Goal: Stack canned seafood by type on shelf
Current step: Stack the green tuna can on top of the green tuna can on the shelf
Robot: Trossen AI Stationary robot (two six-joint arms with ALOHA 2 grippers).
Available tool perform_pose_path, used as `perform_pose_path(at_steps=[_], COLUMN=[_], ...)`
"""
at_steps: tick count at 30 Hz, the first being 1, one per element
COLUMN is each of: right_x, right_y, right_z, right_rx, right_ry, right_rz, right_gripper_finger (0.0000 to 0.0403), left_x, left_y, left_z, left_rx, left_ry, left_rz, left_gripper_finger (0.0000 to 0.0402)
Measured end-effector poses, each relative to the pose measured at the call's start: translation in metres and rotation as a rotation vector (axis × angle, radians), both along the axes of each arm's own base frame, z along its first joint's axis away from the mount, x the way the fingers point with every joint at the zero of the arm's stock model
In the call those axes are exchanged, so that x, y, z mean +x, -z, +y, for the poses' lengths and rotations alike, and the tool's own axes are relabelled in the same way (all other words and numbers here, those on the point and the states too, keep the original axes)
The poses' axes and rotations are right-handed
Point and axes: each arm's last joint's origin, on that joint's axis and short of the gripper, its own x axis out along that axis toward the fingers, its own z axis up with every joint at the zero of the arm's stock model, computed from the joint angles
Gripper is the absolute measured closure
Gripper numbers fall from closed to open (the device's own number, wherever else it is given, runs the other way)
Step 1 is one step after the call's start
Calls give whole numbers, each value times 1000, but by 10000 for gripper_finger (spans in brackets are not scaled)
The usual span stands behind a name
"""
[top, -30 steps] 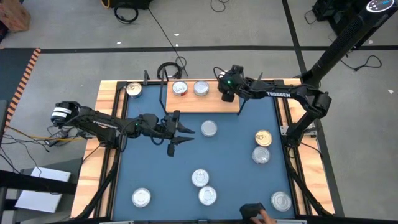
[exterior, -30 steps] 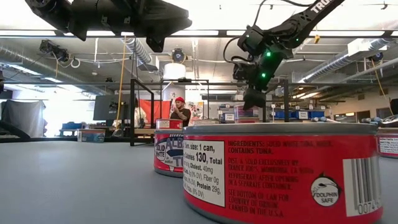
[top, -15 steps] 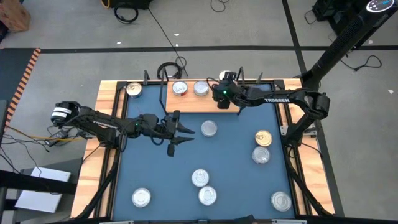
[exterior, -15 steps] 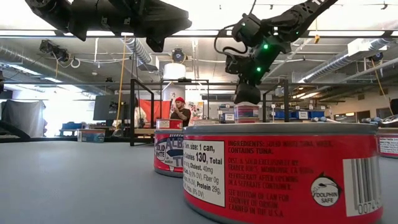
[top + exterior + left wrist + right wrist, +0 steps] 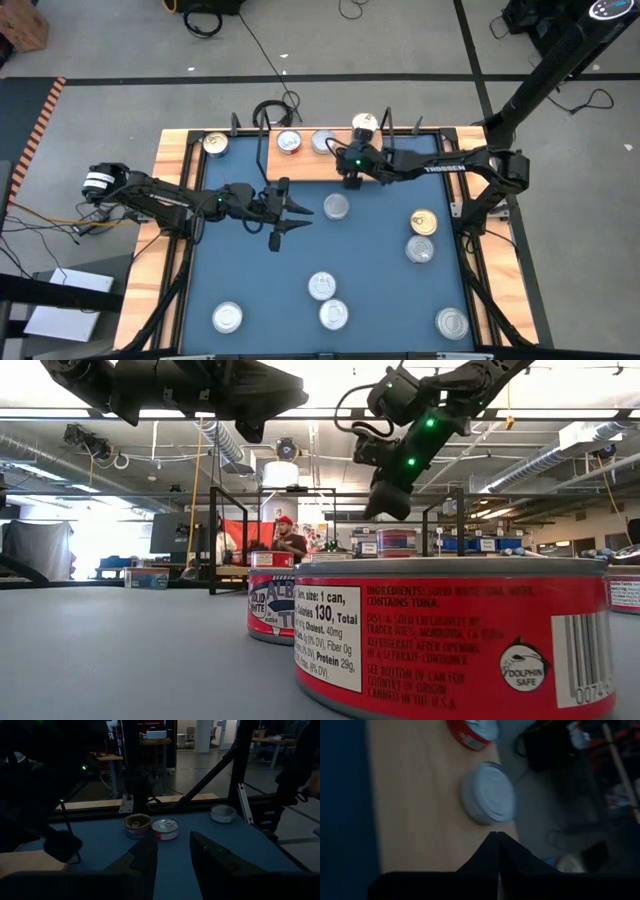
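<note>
- The shelf (image 5: 300,160), a light wooden board, lies along the far edge of the blue table (image 5: 380,290). It serves as the landmark for all positions below.
- The right arm reaches across the shelf. The right gripper (image 5: 351,181) hangs over the shelf's near edge, right of centre; its fingers are pressed together and hold nothing.
- The left arm extends over the table on the near side of the shelf's left half. The left gripper (image 5: 287,212) stands partly open and empty, short of the loose tin nearest the shelf.
- Placed stock: four tins sit along the shelf's far side. A red-sided tin (image 5: 289,142) is the leftmost, a silver-topped tin (image 5: 323,141) is just beside it, and a pale-topped tin (image 5: 364,123) stands on another further right at the far edge.
- Outside the shelf, a gold-lidded tin (image 5: 215,144) rests on the blue table top past the shelf's left end.
- Loose stock on the table: one tin (image 5: 337,207) lies just off the shelf's near edge. A gold-lidded open-looking tin (image 5: 423,221) and its neighbour (image 5: 420,249) lie right of the shelf, nearer the viewer. Four more tins lie well apart from the shelf, along the table's near side.
- Judgement: the task is early, about a quarter done. Sorting by type remains largely open, and only one tin is stacked on another so far.
</note>
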Motion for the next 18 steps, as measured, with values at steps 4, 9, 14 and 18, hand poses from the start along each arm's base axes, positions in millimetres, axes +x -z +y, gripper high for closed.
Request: perform_pose_path(at_steps=[4, 9, 14, 18], right_x=[2, 4, 8, 9], right_y=[2, 5, 6, 7], right_z=[7, 16, 29, 44], right_rx=[96, 277, 376, 409], right_ry=[-19, -96, -147, -160], right_rz=[-46, -98, -134, -119], right_gripper_finger=[385, 396, 396, 399], left_x=[0, 0, 0, 0], left_y=[0, 0, -3, -4], left_z=[0, 0, 0, 2], left_rx=[11, 34, 44, 47], left_ry=[1, 1, 0, -5], left_rz=[-1, -4, -33, -45], left_gripper_finger=[282, 282, 282, 282])
